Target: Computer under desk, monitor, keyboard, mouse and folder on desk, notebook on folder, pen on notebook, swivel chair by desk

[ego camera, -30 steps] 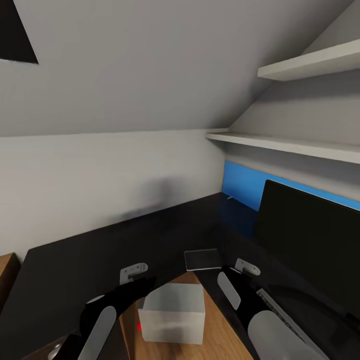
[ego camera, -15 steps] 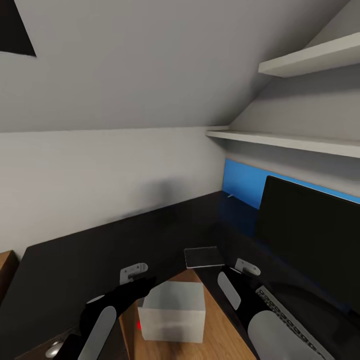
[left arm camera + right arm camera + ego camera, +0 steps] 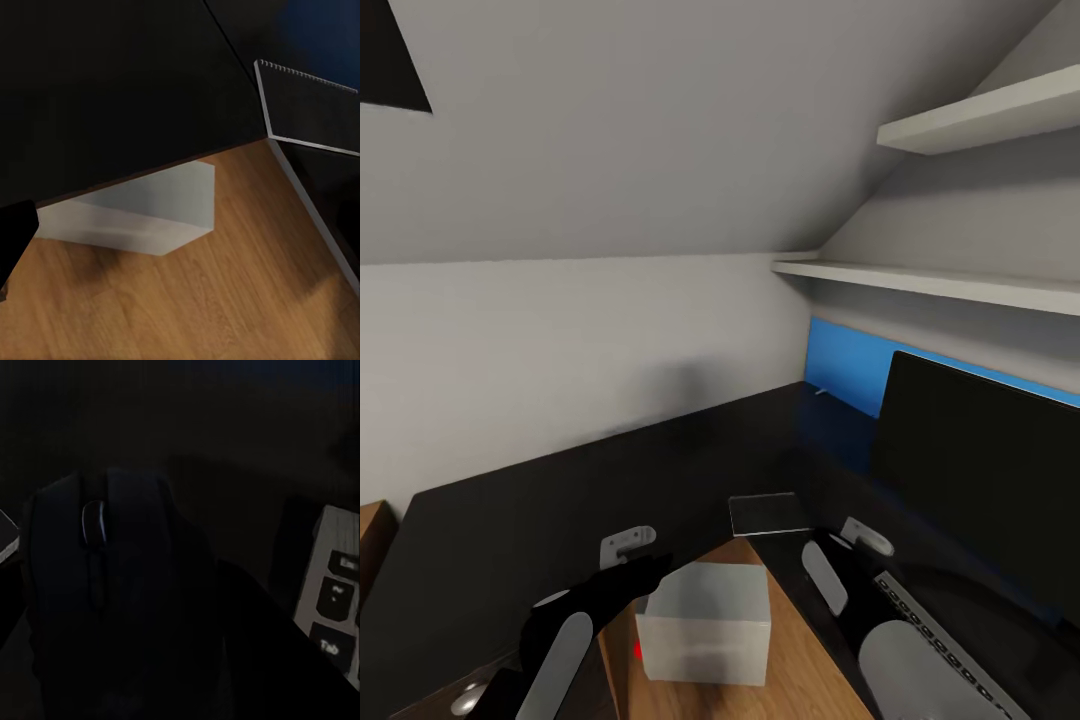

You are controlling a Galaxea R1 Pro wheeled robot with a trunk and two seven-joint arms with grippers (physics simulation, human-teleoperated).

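**A:** Mouse (image 3: 101, 585) first: where is it, relative to the right gripper?

**B:** In the right wrist view it lies directly ahead of the camera, a dark rounded shape with a pale scroll wheel, resting on the black table (image 3: 560, 500). The picture is too dark to show the gripper's fingers, so I cannot tell whether they are spread or closed, or touching the mouse.

**A:** What sits near the mouse?

**B:** The keyboard (image 3: 337, 600) is just beside it, with dark keys at the frame's edge. In the head view the keyboard (image 3: 935, 640) lies in front of the monitor (image 3: 980, 470), partly hidden by the right arm (image 3: 840, 580).

**A:** And the notebook?

**B:** The notebook (image 3: 768, 513) lies flat on the table at its inner corner, ahead of both arms. In the left wrist view the notebook (image 3: 311, 109) shows its spiral edge.

**A:** The left gripper?

**B:** The left arm (image 3: 580, 610) reaches forward low at the left. Its fingers are not clear enough to tell their spread.

**A:** The computer?

**B:** The computer (image 3: 705, 625) stands on the wooden floor (image 3: 800, 680), in the table's inner corner and partly under its edge, with a red light low on its left side. It is below and between the two arms.
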